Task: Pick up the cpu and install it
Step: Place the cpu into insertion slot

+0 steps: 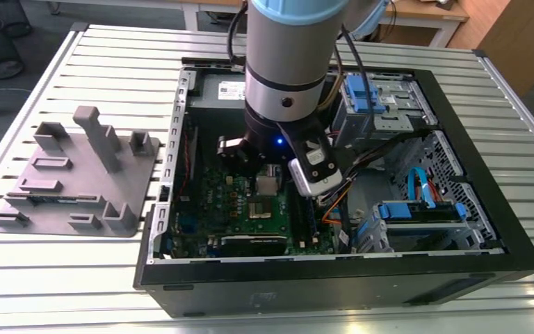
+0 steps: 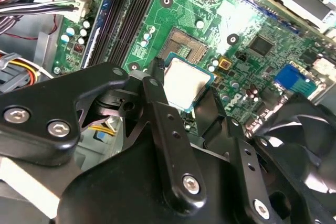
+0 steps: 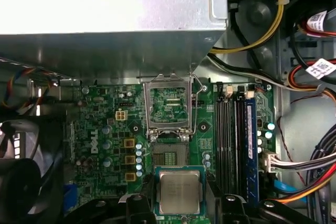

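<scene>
The cpu point(image 3: 179, 190), a small square chip with a silver-grey metal top, hangs just above the green motherboard point(image 3: 100, 129). My gripper point(image 3: 179, 204) is shut on it, with one black finger point(image 2: 155, 85) on each of two opposite edges. In the second wrist view the cpu point(image 2: 186, 81) sits beside the open socket point(image 2: 186, 46), not over it. The socket's metal load plate point(image 3: 168, 103) stands flipped up behind the bare socket point(image 3: 169, 156). In the exterior view the gripper point(image 1: 267, 182) is low inside the open computer case point(image 1: 489, 229), over the motherboard point(image 1: 248, 219).
A big grey metal box with a white label point(image 3: 105, 3) borders the board near the socket. Memory slots point(image 3: 233, 140) and bundled cables point(image 3: 304, 166) lie to the right of the socket in the first wrist view. A black fan point(image 2: 310, 129) is close to the gripper. A grey plastic tray with posts point(image 1: 72, 177) stands outside the case.
</scene>
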Controlling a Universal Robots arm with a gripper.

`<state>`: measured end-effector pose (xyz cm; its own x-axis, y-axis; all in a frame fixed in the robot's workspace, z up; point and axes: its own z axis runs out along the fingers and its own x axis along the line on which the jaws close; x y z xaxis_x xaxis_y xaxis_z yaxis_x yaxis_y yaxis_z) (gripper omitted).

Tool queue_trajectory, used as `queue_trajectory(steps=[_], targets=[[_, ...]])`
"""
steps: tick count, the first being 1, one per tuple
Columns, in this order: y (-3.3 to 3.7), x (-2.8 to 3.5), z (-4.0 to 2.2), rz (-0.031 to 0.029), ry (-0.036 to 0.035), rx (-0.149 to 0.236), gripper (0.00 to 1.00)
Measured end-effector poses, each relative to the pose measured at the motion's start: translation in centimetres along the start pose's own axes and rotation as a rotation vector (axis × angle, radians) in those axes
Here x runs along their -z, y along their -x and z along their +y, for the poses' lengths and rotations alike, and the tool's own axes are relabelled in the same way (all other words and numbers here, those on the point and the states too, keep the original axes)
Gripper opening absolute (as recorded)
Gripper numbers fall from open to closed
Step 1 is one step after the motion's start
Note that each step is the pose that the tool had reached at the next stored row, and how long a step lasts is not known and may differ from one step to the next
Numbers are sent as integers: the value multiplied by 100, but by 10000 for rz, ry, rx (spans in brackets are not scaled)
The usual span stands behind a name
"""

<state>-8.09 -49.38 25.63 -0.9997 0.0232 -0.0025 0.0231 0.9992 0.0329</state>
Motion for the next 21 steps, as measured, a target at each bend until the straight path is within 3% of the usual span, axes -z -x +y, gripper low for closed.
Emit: queue_trajectory(steps=[21], targets=[[-1, -380, -25, 0, 0, -3, 47]])
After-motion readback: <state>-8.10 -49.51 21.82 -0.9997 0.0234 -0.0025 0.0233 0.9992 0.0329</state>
